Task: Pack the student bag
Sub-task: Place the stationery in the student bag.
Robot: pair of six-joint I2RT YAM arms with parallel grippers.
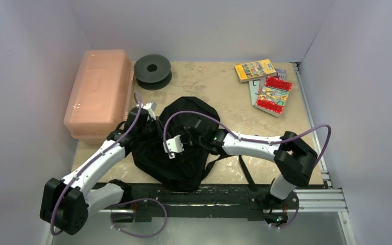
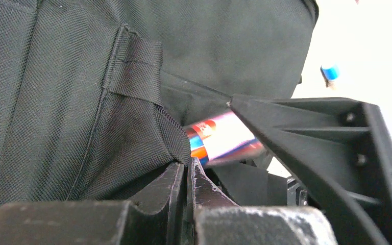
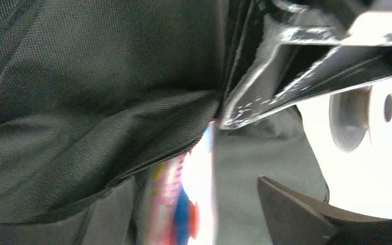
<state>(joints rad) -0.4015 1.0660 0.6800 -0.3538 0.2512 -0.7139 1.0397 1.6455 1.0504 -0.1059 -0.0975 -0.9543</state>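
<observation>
On the table (image 1: 209, 76), the left gripper (image 2: 188, 176) pinches an edge of the bag (image 1: 190, 108); the right gripper (image 3: 242, 149) is spread wide at its opening.

1. Left arm (image 1: 99, 155), lower left of the top view: white link shells, black joint housings, bulky black rounded block at the frame's lower-left corner
2. Right arm (image 1: 255, 145), lower right: matching white shells and black joints, small green light (image 1: 215, 136) at the forearm end
3. Cables (image 1: 132, 120): purple, one looped along each arm
4. Left gripper (image 2: 188, 171): black fingers, grey scuffing on the bases along the bottom edge of its wrist view
5. Right gripper (image 3: 241, 149): black ribbed fingers (image 3: 296, 76), white scratch marks, upper right of its wrist view
</observation>
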